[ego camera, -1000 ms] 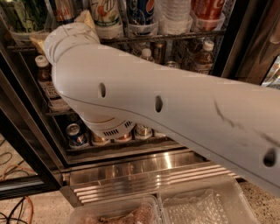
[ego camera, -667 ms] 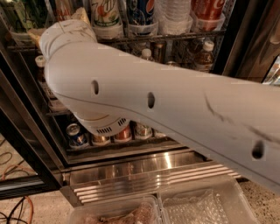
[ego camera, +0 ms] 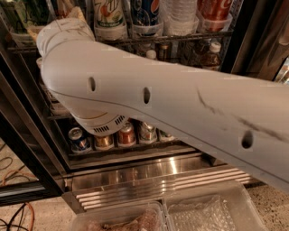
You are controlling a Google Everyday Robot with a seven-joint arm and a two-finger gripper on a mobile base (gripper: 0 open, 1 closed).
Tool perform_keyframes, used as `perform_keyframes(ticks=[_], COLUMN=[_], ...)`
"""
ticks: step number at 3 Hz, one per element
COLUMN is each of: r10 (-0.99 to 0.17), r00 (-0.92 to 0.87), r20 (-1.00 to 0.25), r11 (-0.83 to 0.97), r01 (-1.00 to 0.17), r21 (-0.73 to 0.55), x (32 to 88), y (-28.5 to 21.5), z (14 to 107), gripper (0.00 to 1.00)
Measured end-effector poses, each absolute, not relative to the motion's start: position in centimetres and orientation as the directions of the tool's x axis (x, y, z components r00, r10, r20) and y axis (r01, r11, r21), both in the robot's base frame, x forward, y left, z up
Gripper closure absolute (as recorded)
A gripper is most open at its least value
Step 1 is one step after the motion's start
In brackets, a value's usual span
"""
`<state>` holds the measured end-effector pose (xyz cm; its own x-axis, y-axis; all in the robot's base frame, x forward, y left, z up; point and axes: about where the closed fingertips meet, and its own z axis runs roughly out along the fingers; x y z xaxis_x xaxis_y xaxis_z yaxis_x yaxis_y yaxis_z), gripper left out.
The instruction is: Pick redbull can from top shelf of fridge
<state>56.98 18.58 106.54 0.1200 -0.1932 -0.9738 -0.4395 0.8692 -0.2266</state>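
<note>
My white arm [ego camera: 158, 103] crosses most of the view from lower right to upper left. Its wrist end [ego camera: 58, 31] reaches up to the left part of the top shelf [ego camera: 180, 38] of the fridge [ego camera: 149, 173]. The gripper is past the wrist, its tan fingers showing on both sides of it. No redbull can shows; it is hidden or out of view. On the top shelf I see a white-green 7up can [ego camera: 108, 16], a dark-blue Pepsi can [ego camera: 144, 13], clear plastic cup holders [ego camera: 180, 16] and a red can [ego camera: 216, 11].
Short cans [ego camera: 126, 135] stand on the bottom rack above the ribbed steel base. Bottles [ego camera: 210, 56] stand on a middle rack at right. The black door frame [ego camera: 27, 149] runs down the left. Clear plastic trays [ego camera: 212, 212] lie in front. Cables [ego camera: 18, 212] lie on the floor at lower left.
The arm's wrist end has shifted a little to the left along the top shelf. The cans on the racks have not moved.
</note>
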Motion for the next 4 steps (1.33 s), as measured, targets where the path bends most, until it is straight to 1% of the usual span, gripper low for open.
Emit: perform_keyframes(ticks=[1,4], r10=[-0.203,-0.176], r00=[0.096,0.119], r20=[-0.975,-0.977], r11=[0.873,0.864], r01=[-0.432,-0.458], r21=[-0.224,-0.211], x=[57.1,60.4], y=[17.7,18.3], z=[105.6,105.9], gripper=[0.32,0.33])
